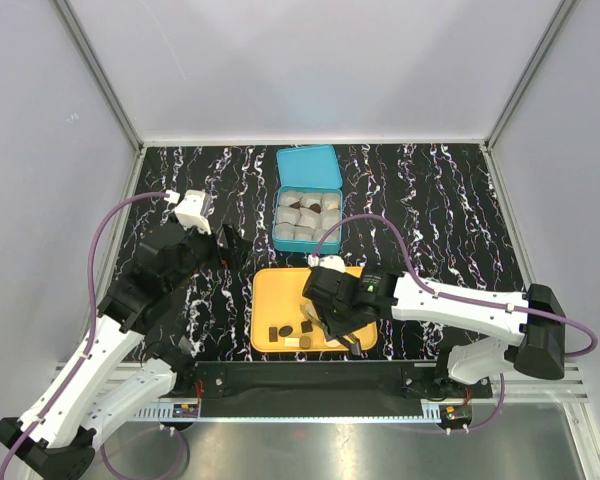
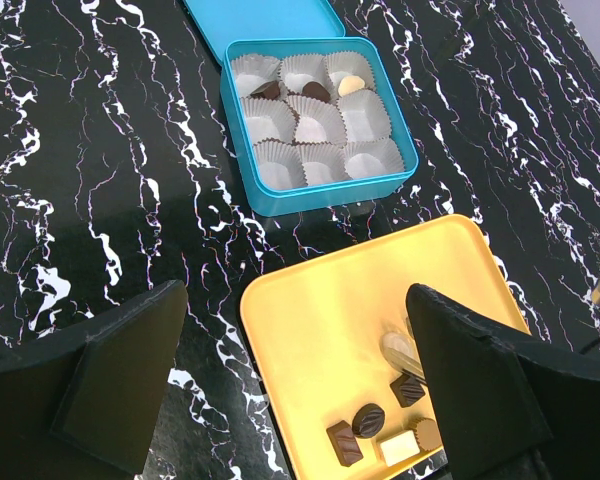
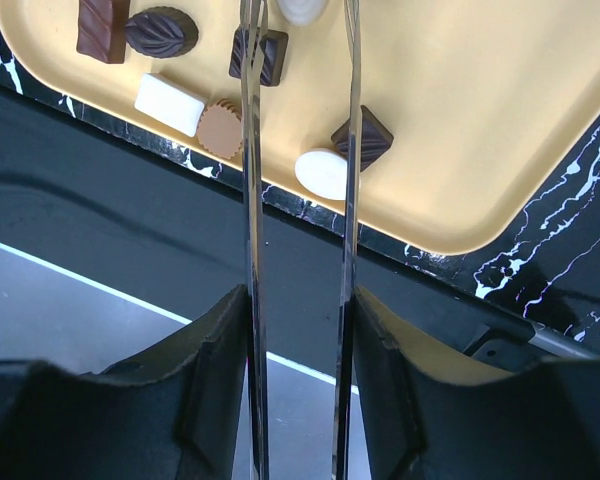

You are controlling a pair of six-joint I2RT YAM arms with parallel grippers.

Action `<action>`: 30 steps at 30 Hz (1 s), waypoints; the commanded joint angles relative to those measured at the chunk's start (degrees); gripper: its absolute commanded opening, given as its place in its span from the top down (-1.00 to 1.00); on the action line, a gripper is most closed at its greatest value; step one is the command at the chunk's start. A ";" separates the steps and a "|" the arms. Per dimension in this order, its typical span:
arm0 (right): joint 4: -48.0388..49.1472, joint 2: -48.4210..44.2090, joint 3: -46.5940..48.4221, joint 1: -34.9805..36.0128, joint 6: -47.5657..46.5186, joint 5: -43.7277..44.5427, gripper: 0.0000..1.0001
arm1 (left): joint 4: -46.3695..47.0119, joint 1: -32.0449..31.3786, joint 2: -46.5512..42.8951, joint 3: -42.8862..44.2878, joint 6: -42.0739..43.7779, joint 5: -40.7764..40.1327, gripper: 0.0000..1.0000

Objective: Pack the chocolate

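Observation:
Several chocolates lie at the near end of the orange tray (image 1: 280,290): a dark bar (image 3: 102,25), a dark oval (image 3: 161,31), a white block (image 3: 169,104), a round tan piece (image 3: 220,130), two dark squares (image 3: 362,138) and a white oval (image 3: 322,173). My right gripper (image 3: 300,330) is shut on metal tongs (image 3: 250,150). The tong tips flank a cream-white piece (image 3: 303,8); whether they pinch it I cannot tell. Left of the tray, my left gripper (image 2: 298,380) hangs open and holds nothing. Three chocolates (image 2: 315,91) sit in the blue tin's (image 2: 235,140) far row.
The tin holds white paper cups (image 2: 320,125), most without a chocolate, and its lid (image 1: 309,166) lies open behind it. The tray's near edge lies just short of the table's front edge and the black base rail (image 1: 310,375). Grey walls enclose the marbled black table (image 1: 430,220).

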 commanded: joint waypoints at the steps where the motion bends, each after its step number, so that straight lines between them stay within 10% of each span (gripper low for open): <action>1: 2.08 0.64 -0.06 0.69 0.81 0.43 0.01 | 2.44 0.18 -0.69 -0.45 0.51 -0.42 -0.98; 30: -1.96 2.14 8.11 0.78 -3.32 2.98 0.25 | 2.18 0.18 -0.87 -0.27 0.60 -0.95 -0.98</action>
